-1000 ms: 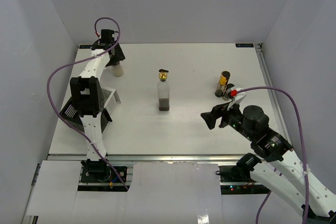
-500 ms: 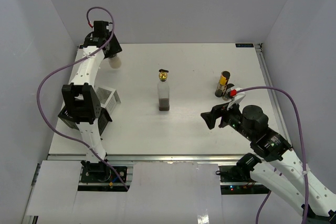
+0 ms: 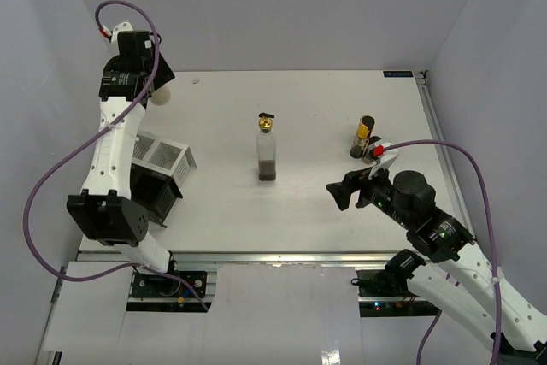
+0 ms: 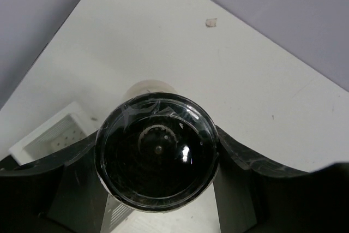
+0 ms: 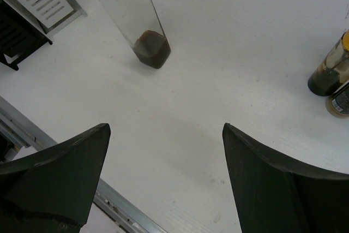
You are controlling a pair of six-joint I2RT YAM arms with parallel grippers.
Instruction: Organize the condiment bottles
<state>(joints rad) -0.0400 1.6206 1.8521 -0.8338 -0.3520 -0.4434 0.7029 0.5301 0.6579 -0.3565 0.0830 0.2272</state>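
My left gripper [image 3: 147, 85] is shut on the squat clear jar [image 3: 161, 97] and holds it in the air over the table's back left corner. In the left wrist view the jar's dark round lid [image 4: 157, 151] fills the space between my fingers [image 4: 245, 178]. The tall square bottle with the gold cap [image 3: 267, 151] stands mid-table and also shows in the right wrist view [image 5: 131, 9]. The slim dark yellow-labelled bottle [image 3: 364, 136] stands at the right and shows in the right wrist view [image 5: 330, 72]. My right gripper [image 3: 342, 192] is open and empty, well above bare table [image 5: 163, 126].
The black-and-white compartmented rack [image 3: 158, 168] lies at the left, below the held jar; it shows in the left wrist view [image 4: 49, 135] and the right wrist view [image 5: 32, 4]. A small labelled item [image 5: 339, 102] sits beside the slim bottle. The table's front rail [image 3: 256, 256] is near.
My left arm has swung left and up with the jar, from beside the rack toward the back left corner. The rack is now more uncovered. The right arm has not moved.
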